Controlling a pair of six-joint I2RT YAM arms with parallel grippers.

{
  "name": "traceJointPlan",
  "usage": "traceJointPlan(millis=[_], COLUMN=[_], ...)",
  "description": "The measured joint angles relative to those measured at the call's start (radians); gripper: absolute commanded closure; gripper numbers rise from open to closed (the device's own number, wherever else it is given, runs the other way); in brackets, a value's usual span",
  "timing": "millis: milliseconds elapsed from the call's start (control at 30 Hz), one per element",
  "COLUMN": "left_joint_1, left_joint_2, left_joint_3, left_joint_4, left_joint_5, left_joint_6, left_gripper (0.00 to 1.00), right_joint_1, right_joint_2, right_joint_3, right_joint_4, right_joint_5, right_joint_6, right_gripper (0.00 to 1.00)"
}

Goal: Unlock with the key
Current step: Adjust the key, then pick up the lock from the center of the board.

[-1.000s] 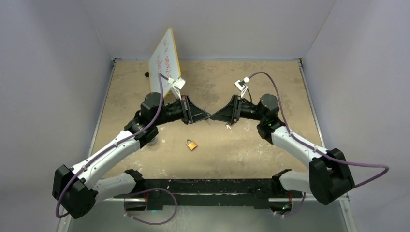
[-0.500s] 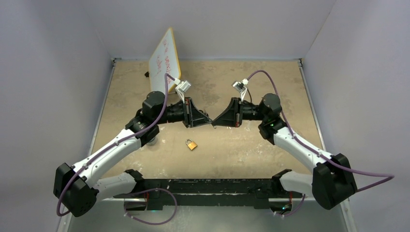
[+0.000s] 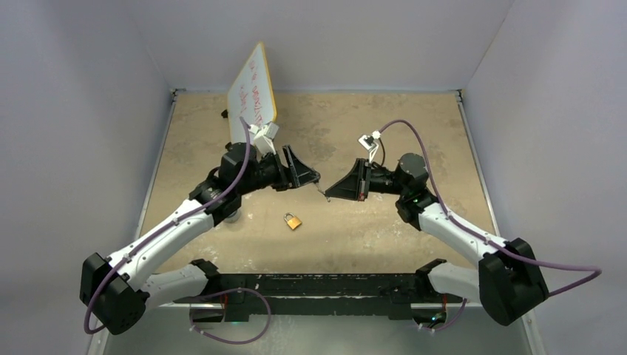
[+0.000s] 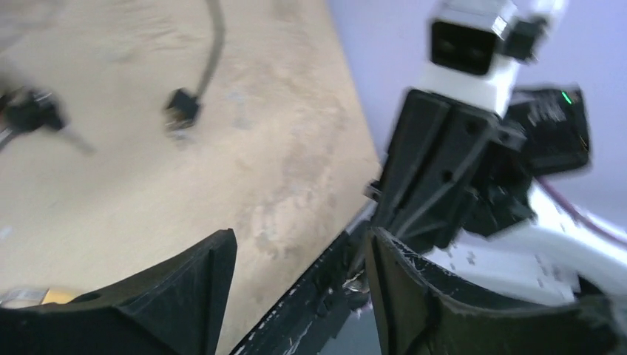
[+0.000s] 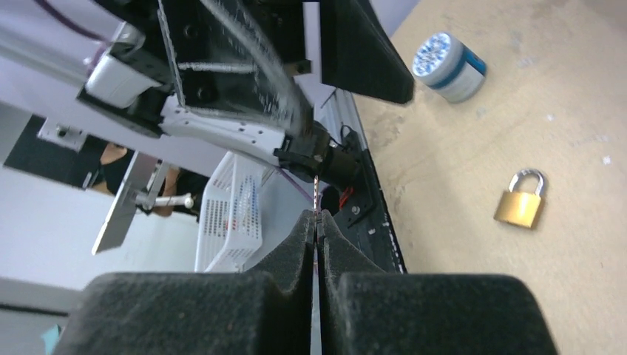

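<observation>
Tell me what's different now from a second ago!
The hands met and passed the key: the right hand shut on it, then the left hand opened and let go. The padlock and the whiteboard stayed put.

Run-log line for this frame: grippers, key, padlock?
left gripper: open, empty | right gripper: shut on key | padlock: lying on table, untouched | step: key not yet in padlock
</observation>
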Motion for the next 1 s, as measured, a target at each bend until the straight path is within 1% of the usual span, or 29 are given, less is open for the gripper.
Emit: traceJointPlan(millis=[100,133,167,267,433,533,667,867,933,1000], left_joint_1=[0.0,0.0,0.0,-0.011,-0.071,-0.091,-0.099,-0.116,-0.127,-0.145], left_joint_2=[-0.014,-0.01,0.003,0.1,0.294,0.372,0.441,0.554,0.591,0.635], left_joint_3=[0.0,-0.001,-0.001,-0.002,0.003,0.011,0.038,0.138,0.177,0.225], left_joint_4=[-0.176,-0.238,-0.291,-0.419,-0.551,-0.599,-0.615,-0.646,-0.675,-0.712], left_joint_5=[-0.183,-0.229,-0.263,-0.33,-0.388,-0.409,-0.431,-0.493,-0.522,-0.553], left_joint_6=[-0.086,-0.119,-0.152,-0.224,-0.284,-0.309,-0.342,-0.397,-0.414,-0.43], left_gripper=[0.33,0.33,0.33,0.32,0.3,0.29,0.27,0.27,0.29,0.33], right_joint_1=[0.002,0.002,0.002,0.004,0.006,0.009,0.011,0.011,0.011,0.011], right_joint_2=[0.0,0.001,0.005,0.029,0.063,0.084,0.1,0.104,0.104,0.104], right_joint_3=[-0.06,-0.093,-0.099,-0.143,-0.183,-0.19,-0.205,-0.216,-0.216,-0.215], right_joint_4=[-0.021,-0.04,-0.047,-0.071,-0.105,-0.108,-0.108,-0.117,-0.137,-0.172], right_joint_5=[0.069,0.108,0.113,0.17,0.234,0.257,0.276,0.288,0.294,0.311], right_joint_6=[0.0,0.0,-0.001,-0.005,-0.016,-0.024,-0.032,-0.049,-0.068,-0.092], right_gripper=[1.0,1.0,1.0,1.0,1.0,1.0,1.0,1.0,1.0,1.0])
